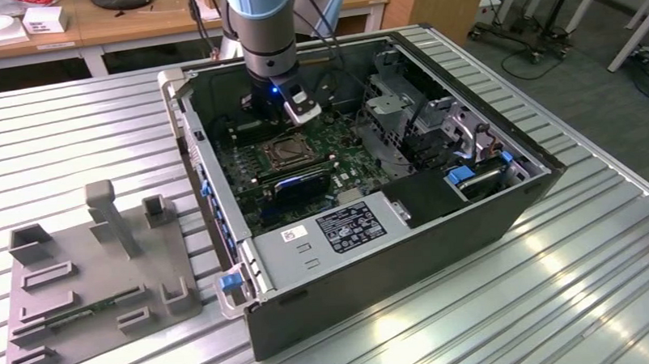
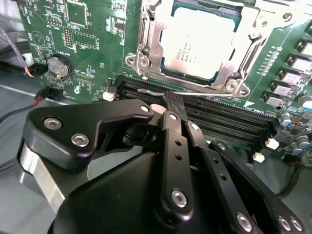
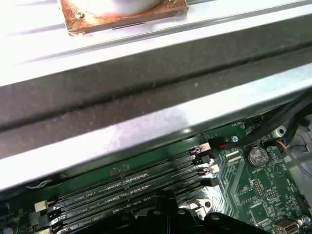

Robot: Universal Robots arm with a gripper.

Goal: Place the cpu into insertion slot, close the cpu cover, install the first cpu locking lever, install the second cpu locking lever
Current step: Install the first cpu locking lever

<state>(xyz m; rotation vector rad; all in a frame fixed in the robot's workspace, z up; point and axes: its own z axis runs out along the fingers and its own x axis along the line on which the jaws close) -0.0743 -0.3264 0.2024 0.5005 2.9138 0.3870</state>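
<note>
**Gripper** [image 2: 170,101]: black, two-fingered, carried on one arm [image 1: 267,30]. The fingers [image 2: 168,146] are drawn together, and no gap is seen between the tips. The tips are set against a thin wire locking lever [image 2: 209,93]; the lever is not pinched between them. In the exterior view the gripper [image 1: 300,112] is lowered inside the open computer case [image 1: 414,260], just beside the insertion slot [image 1: 284,153].

**Cpu** [image 2: 200,41]: flat, square, with a silvery-grey top. It is seated in the insertion slot on the green motherboard [image 2: 92,29].

**Cpu cover** [image 2: 243,36]: a silver metal frame, laid flat over the edges of the cpu. The top of the cpu is left exposed through the cut-out.

**Locking lever**: laid along the socket side that faces the memory slots [image 2: 224,124], between socket and slots. Whether it is latched cannot be told.

**Memory slots**: long, black, in parallel rows. In the first wrist view they [image 3: 126,187] are seen running beside the case wall.

**Coin cell** [image 2: 59,65]: round and silver, mounted on the motherboard well apart from the socket.

**Table** [image 1: 588,302]: ribbed metal; the case is laid on it with the open side up.

**Fixture tray** [image 1: 101,279]: grey, placed on the table at the exterior view's left of the case.
</note>
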